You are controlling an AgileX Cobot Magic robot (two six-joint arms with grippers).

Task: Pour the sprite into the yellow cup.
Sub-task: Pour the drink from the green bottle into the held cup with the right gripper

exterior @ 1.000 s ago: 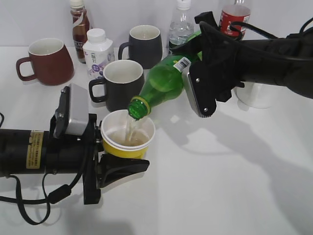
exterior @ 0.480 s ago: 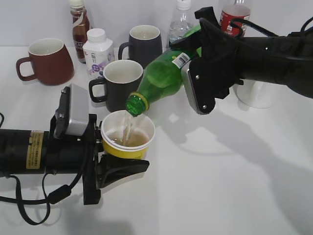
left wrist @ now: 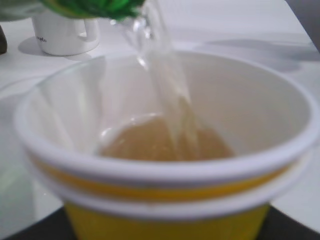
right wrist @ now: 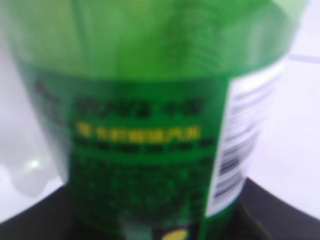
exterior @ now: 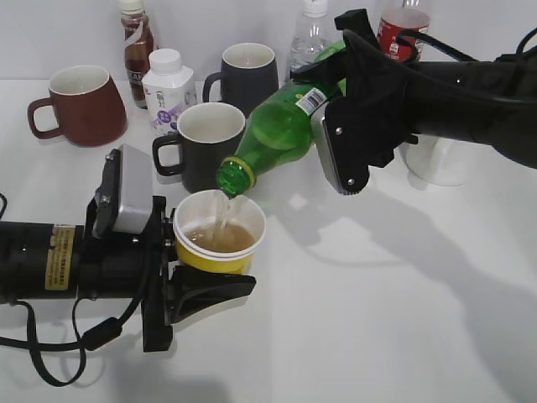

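My right gripper (exterior: 340,126) is shut on the sprite (exterior: 281,134), a green bottle tilted down to the left with its open mouth just above the yellow cup (exterior: 220,232). A clear stream falls from the mouth into the cup, which holds some liquid. My left gripper (exterior: 189,273) is shut on the yellow cup and holds it upright. The left wrist view shows the cup (left wrist: 165,200) filling the frame, with the stream and the green mouth at the top. The right wrist view shows the sprite label (right wrist: 150,165) close up.
A dark mug (exterior: 205,143) stands right behind the cup. Further back are a brown-red mug (exterior: 80,105), another dark mug (exterior: 247,77), a white milk bottle (exterior: 166,88), a brown drink bottle (exterior: 136,46), a clear water bottle (exterior: 310,38) and a cola bottle (exterior: 401,29). A white mug (exterior: 440,164) stands at right.
The sprite has risen slightly and stayed tilted over the cup. The stream keeps falling and the liquid in the cup is higher. The left gripper has not moved.
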